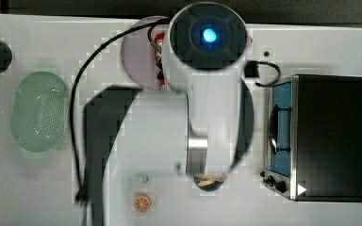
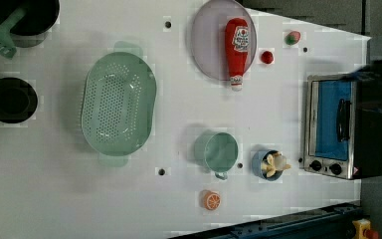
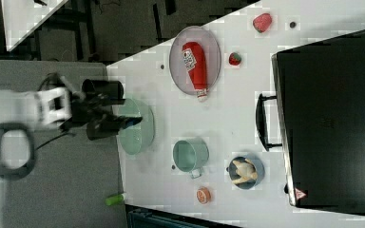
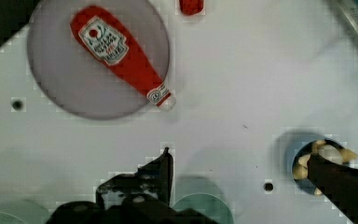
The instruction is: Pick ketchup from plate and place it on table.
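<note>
The ketchup (image 2: 237, 49), a red bottle with a white label, lies flat on the pale lilac plate (image 2: 206, 45). Its white cap end sticks out past the plate's rim over the white table (image 2: 179, 99). In the wrist view the ketchup (image 4: 121, 53) rests across the plate (image 4: 65, 88). My gripper (image 4: 247, 172) is open with nothing between its two dark fingers (image 4: 164, 165). It hangs above the table, apart from the bottle. In the top view my arm (image 1: 207, 52) covers most of the ketchup (image 1: 159, 44).
An oval green basket (image 2: 118, 103), a green cup (image 2: 218, 152), a blue bowl of pale food (image 2: 268, 164) and an orange slice (image 2: 211, 200) stand on the table. The toaster oven (image 2: 343, 127) is at the left view's right. A small red fruit (image 2: 266, 57) and a strawberry (image 2: 292, 38) lie beside the plate.
</note>
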